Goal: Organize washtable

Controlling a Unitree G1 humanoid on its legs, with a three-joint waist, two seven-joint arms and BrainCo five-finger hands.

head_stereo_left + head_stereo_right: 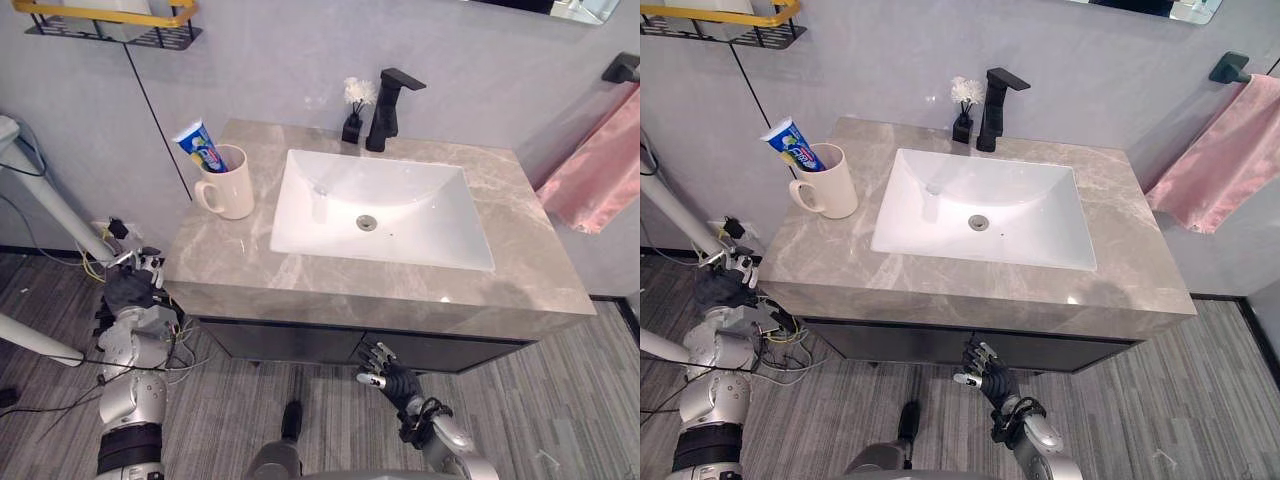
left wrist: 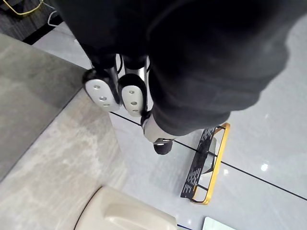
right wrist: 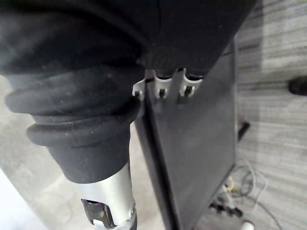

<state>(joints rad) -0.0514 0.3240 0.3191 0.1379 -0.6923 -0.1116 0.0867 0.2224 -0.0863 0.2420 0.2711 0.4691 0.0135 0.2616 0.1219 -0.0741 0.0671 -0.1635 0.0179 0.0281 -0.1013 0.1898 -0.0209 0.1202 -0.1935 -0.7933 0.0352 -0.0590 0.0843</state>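
Washtable top w/ mug and tube on left, both hands empty

Washtable [image 1: 240,270]: grey marble-look top against grey wall, dark cabinet [image 1: 300,345] under it. White rect. sink [image 1: 400,200] is set into the top, a bit right of centre. Pink towel [image 1: 600,175] hangs off a black wall bar, right of the top and apart from it. Wire wall shelf [image 1: 110,18] w/ yellow rail sits high on the wall at upper left, above the mug's side.

L hand [image 1: 130,290] is low, just beside the top's front-left corner and below its surface. It points forward, about level, fingers curled nearly closed, holding nothing; its wrist view shows the mug rim and shelf past the fingertips. R hand [image 1: 390,372] is in front of the cabinet, below the top's front edge, roughly under the sink. Fingers are spread and relaxed, nothing in them.

Cream mug [image 1: 232,185] stands upright on the top's left part, between sink and left edge, handle facing front-left. Black faucet [image 1: 385,110] is behind the sink's back rim, spout over the basin. Toothpaste tube [image 1: 200,145], blue/white w/ red, stands tilted in the mug, leaning left. Small black vase [image 1: 352,128] w/ white flowers sits just left of the faucet. Round metal drain [image 1: 367,222] is mid-basin.
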